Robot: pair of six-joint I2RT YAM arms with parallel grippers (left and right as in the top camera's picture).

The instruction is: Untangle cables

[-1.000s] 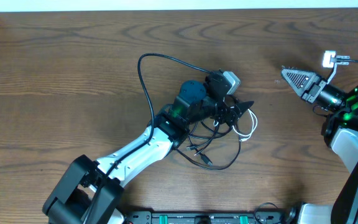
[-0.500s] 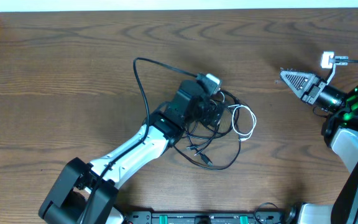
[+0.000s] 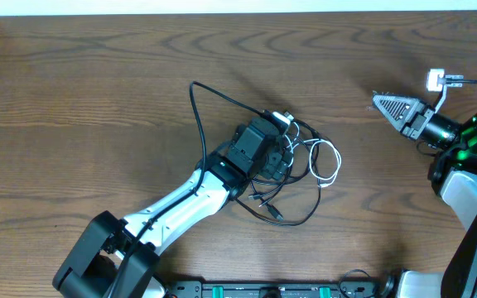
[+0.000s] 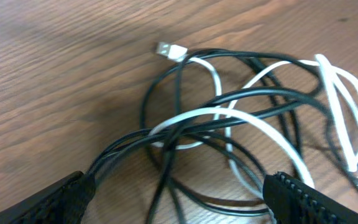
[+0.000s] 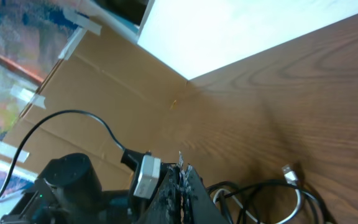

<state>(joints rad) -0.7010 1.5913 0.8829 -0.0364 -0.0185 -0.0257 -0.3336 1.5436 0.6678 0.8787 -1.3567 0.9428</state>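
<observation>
The cables lie in one tangle at the table's middle: a thin black cable (image 3: pixel 315 211) in loose loops and a white cable (image 3: pixel 336 164) threaded through it. My left gripper (image 3: pixel 276 157) points down over the tangle's left part. In the left wrist view the black cable (image 4: pixel 260 99) and the white cable (image 4: pixel 241 118) cross between the two wide-apart fingers (image 4: pixel 61 199), and a small silver plug (image 4: pixel 169 50) lies beyond them. The left gripper (image 4: pixel 179 205) is open and holds nothing. My right gripper (image 3: pixel 385 103) is shut and empty, well right of the tangle; in its own view the right gripper (image 5: pixel 182 177) faces the cables (image 5: pixel 278 199).
The left arm's own thicker black cable (image 3: pixel 199 116) arches up and left of the tangle. The wooden table (image 3: pixel 98 83) ends at a white strip along the far edge. A cardboard wall (image 5: pixel 73 93) stands at the table's left side.
The left gripper has turned and drawn back left, from above the tangle's top to slanting down over its left part. The cables and the right arm have not moved.
</observation>
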